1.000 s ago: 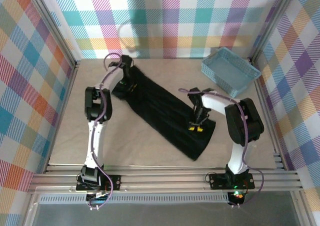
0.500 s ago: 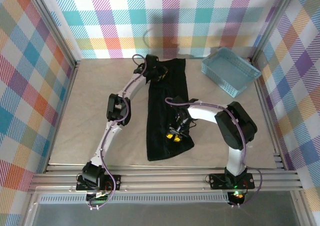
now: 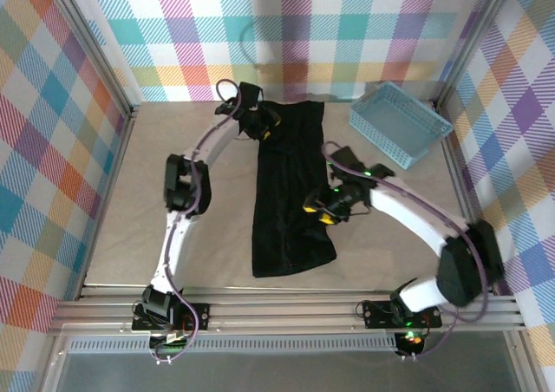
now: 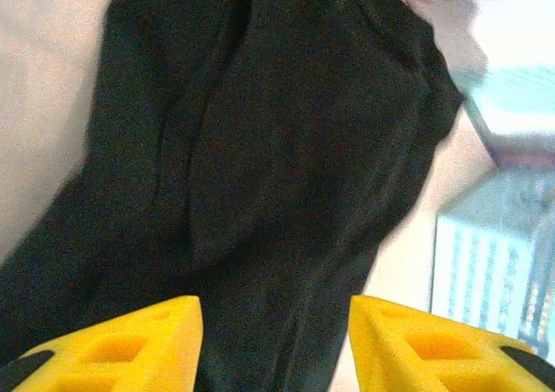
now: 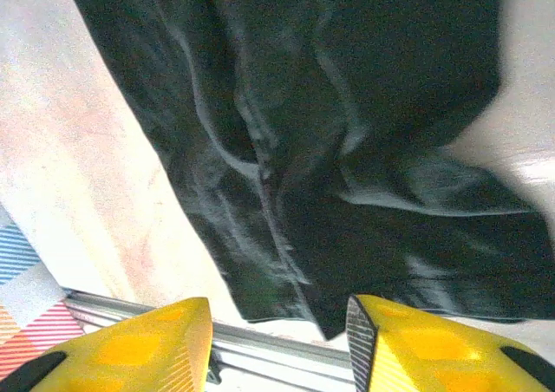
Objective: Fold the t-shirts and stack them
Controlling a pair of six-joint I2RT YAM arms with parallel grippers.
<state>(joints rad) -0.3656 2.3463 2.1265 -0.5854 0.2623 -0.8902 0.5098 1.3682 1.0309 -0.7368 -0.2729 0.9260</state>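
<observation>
The black t-shirt [image 3: 290, 192] lies on the worktop [image 3: 130, 201] as one long, narrow strip, running from the middle of the far edge down toward the near edge. It looks folded lengthwise, though I can't count the layers. The light-blue basket [image 3: 401, 123] sits well apart in the far right corner.

The left claw [image 3: 260, 125] hangs over the far end of the strip, at its left side. Its yellow fingers [image 4: 121, 344] are spread, with nothing between them but cloth lying below. The right claw [image 3: 323, 212] hovers by the strip's right edge, about halfway along. It is spread too and grips nothing.

I'd say the lengthwise fold is laid down and the cross fold comes next, so the job is nowhere near stacked. The near end looks rumpled from the right wrist camera, with ridges and a loose flap. The next move probably calls for both claws to drop onto one end, each pinching a corner through all layers. They would then carry that end over the other evenly, so the strip doesn't skew or open up.
</observation>
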